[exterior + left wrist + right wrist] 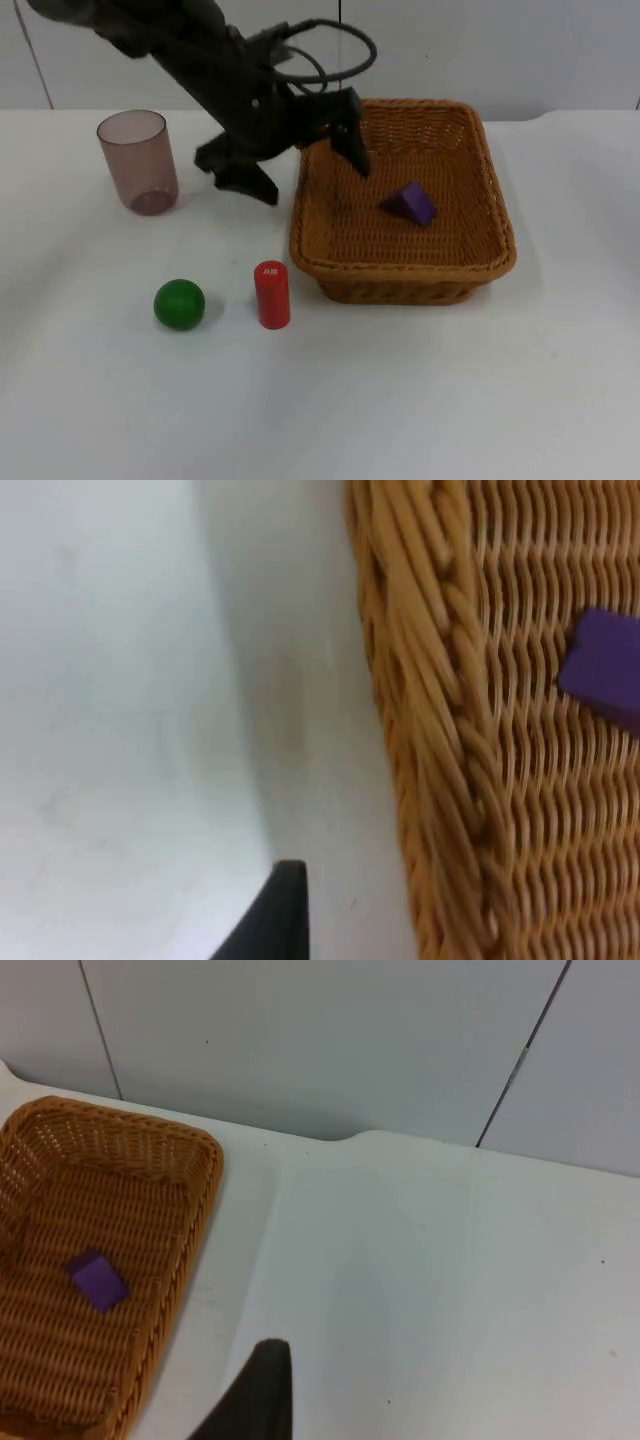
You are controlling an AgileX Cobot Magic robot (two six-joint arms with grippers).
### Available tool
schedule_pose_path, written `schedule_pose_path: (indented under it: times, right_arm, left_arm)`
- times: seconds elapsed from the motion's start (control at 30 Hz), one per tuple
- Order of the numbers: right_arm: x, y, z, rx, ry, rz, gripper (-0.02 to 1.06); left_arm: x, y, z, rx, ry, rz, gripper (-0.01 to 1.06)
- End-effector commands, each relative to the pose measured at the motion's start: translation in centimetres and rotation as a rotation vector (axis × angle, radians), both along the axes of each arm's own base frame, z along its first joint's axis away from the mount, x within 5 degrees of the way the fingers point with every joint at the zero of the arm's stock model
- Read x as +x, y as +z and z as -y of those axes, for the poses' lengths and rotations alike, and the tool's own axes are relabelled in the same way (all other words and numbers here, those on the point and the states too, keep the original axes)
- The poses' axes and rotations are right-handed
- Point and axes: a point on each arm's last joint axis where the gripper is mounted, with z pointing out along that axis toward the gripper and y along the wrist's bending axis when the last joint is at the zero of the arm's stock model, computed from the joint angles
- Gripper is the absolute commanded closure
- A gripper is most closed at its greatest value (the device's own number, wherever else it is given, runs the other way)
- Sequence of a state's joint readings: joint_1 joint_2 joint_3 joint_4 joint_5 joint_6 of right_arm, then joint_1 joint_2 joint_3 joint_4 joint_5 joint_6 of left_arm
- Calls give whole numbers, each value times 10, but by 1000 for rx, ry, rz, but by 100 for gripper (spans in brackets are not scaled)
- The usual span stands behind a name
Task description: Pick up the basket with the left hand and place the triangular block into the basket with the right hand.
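Okay, left to right in the top view: a translucent pinkish cup (139,160) stands upright on the white table (420,400), well to the left of the left gripper (305,168). Nearer the front edge sit a green ball (179,304) and, just beside it, an upright red cylinder (271,294); both are apart from the basket (500,235) and below the left gripper in that view.

The left gripper straddles the basket's left rim near the back corner, fingers spread apart: one finger (350,140) reaches inside over the woven wall, the other (240,180) stays outside over the table. Contact with the rim can't be confirmed; nothing is clamped. The basket sits flat on the table. In the left wrist view the braided rim (430,730) runs right past the outer fingertip (275,920), with a gap of table between them.

The triangular block (410,203), purple, lies inside the basket on its floor, to the right of the left gripper's inner finger and apart from it. It also shows in the left wrist view (605,670) and the right wrist view (98,1280).

Right gripper: one black fingertip (255,1395) over bare table, the basket (190,1230) well off to its side; its fingers' state I cannot tell. That arm waits. Grey partition wall (320,1040) behind.
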State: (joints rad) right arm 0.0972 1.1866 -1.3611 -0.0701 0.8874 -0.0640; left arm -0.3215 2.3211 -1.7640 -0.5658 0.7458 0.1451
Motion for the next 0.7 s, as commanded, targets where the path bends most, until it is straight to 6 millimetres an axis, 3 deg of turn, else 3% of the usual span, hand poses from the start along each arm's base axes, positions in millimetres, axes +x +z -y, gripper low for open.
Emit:
schedule_pose_path:
  times: [0.0,0.33,0.43,0.5,0.57,0.67]
  right_arm:
    - [-3,5,2,-2,0,28,0]
    - [-3,5,2,0,0,31,0]
    - [-3,5,2,2,-3,31,0]
    - [-3,5,2,5,-5,27,0]
    - [-3,5,2,4,-5,24,0]
    - [-4,4,2,4,-6,18,0]
  left_arm:
    - [-6,22,-1,53,-45,17,0]
    - [-15,72,-21,244,-64,103,0]
    - [-19,101,-29,286,-31,172,0]
    - [-26,130,-36,291,8,286,0]
    - [-28,135,-38,293,17,312,0]
    - [-50,169,-50,309,36,446,0]
